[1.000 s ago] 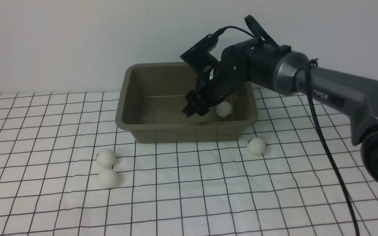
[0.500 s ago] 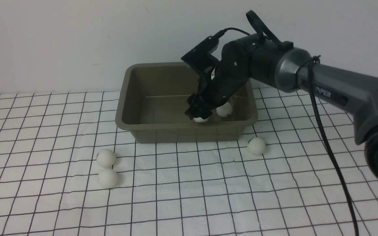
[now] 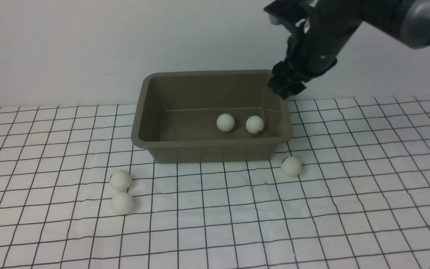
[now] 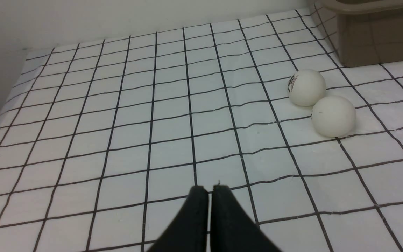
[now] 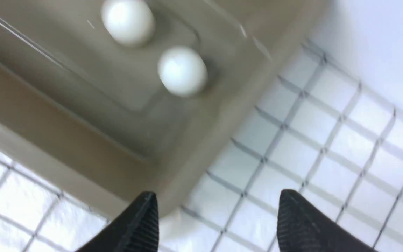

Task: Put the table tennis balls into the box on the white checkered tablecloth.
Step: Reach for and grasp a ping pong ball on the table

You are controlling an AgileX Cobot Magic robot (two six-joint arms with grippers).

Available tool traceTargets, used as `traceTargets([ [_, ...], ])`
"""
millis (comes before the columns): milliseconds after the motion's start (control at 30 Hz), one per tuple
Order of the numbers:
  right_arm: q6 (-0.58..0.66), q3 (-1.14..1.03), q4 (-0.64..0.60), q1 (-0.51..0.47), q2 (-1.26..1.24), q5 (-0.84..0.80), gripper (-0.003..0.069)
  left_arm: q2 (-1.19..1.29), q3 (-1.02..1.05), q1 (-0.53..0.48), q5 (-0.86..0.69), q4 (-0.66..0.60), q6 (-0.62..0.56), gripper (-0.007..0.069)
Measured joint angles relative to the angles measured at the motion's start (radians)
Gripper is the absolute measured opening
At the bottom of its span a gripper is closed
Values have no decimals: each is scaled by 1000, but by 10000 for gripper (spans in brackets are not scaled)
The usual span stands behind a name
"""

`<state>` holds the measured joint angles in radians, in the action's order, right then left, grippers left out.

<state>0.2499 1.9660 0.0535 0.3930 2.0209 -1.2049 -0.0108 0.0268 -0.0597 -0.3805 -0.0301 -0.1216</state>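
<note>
The white checkered tablecloth (image 3: 215, 224) covers the whole bench under both tools. On it the box (image 3: 207, 151) stands open, below the right tool (image 3: 287, 84) and mostly to that tool's left. The right arm (image 3: 416, 15) reaches in from above, and its tool hangs in the air by the box's near right corner, clear of the rim. In the right wrist view the right tool (image 5: 217, 206) has its fingers (image 5: 142, 224) spread wide with nothing between them, and the box corner and bare cloth lie beneath.

The left tool (image 4: 208, 190) is low over the cloth, its two fingers pressed together and empty.

Two table tennis balls lie on the box floor, below the right tool and to its left: one plain ball (image 3: 225, 122) and, just beside it, one marked ball (image 3: 255, 124). A third ball (image 3: 291, 166) rests on the cloth outside the box's near right corner, below the right tool. The last pair of balls (image 4: 306, 87) (image 4: 333, 116) lies on the cloth ahead of the left tool and to its right, touching or nearly so, near the box.
</note>
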Motion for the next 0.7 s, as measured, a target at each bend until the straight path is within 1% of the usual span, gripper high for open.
traceTargets([
  [133,6,-19,-54,-43,-11,-16,419,0,0,0,0,0,0,-4],
  [200,29,-61,-130,-80,-34,-14,419,0,0,0,0,0,0,-4],
  [333,78,-169,-210,-103,-85,28,419,0,0,0,0,0,0,-4],
  [467,121,-346,-269,-104,-163,126,419,0,0,0,0,0,0,-4],
  [500,129,-412,-273,-104,-188,167,419,0,0,0,0,0,0,-4],
  [533,129,-421,-274,-104,-191,173,419,0,0,0,0,0,0,-4],
  [567,133,-487,-275,-104,-213,216,419,0,0,0,0,0,0,-4],
  [600,133,-505,-275,-104,-216,222,419,0,0,0,0,0,0,-4],
  [633,134,-593,-278,-104,-244,289,419,0,0,0,0,0,0,-4],
  [700,136,-651,-278,-103,-255,346,419,0,0,0,0,0,0,-4],
])
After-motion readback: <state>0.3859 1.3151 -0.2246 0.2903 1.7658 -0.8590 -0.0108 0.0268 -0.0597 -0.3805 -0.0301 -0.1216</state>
